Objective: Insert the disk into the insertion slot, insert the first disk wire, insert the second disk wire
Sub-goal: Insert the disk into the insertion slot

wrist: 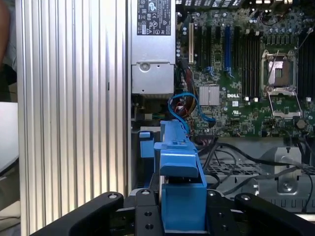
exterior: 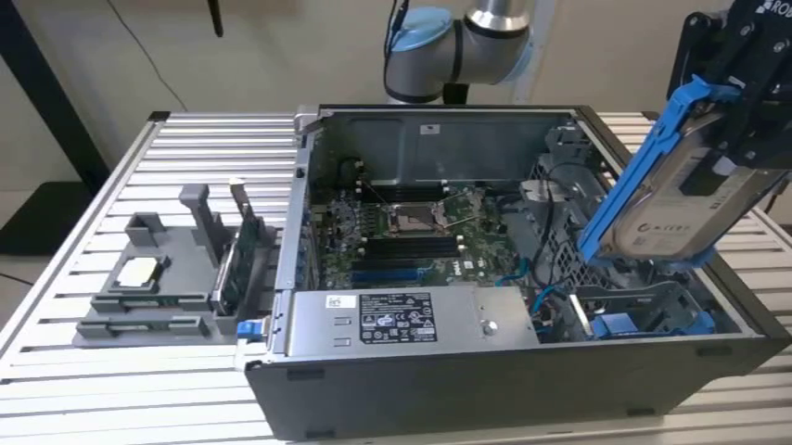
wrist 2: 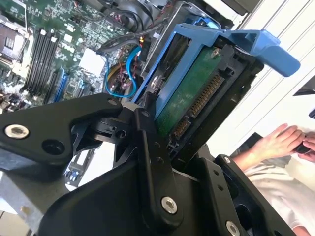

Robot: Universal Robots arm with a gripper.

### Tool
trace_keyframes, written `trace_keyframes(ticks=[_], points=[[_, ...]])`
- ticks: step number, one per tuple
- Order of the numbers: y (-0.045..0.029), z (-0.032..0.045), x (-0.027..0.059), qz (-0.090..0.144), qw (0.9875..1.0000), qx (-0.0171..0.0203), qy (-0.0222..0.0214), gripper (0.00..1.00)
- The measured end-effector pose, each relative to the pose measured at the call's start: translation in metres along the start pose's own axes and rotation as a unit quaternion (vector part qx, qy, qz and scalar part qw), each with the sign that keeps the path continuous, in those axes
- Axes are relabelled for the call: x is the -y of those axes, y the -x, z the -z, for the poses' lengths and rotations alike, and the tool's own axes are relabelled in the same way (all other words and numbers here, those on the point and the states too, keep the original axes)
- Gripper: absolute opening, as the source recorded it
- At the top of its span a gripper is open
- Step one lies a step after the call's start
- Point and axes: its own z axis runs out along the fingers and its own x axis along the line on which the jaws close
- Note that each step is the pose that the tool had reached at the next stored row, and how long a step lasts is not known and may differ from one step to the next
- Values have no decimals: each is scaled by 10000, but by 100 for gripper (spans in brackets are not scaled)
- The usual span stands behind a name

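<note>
The disk [exterior: 674,199], a silver-grey drive with a white label in a bright blue caddy, hangs tilted above the front right corner of the open computer case. My gripper [exterior: 737,130] is shut on its upper end. In the second wrist view the disk [wrist 2: 194,101] shows its green board and connector between the black fingers [wrist 2: 147,147]. In the first wrist view the blue caddy [wrist: 181,189] sits between the jaws of my gripper [wrist: 182,211]. The insertion slot [exterior: 637,301] in the dark drive cage lies just below the disk, apart from it. A blue cable [wrist: 189,105] loops beside the cage.
The grey power-supply box [exterior: 402,317] lies along the case front, with the motherboard [exterior: 415,232] behind it. A grey fixture with parts [exterior: 167,278] stands on the slatted table at the exterior view's left. A person's hand [wrist 2: 275,142] rests outside the case.
</note>
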Motion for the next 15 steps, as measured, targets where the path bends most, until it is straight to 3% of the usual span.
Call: trace_keyframes(ticks=[11,15], points=[[-35,-121,33,0,10000,0,0,33],[-64,-189,35,0,10000,1,-38,33]])
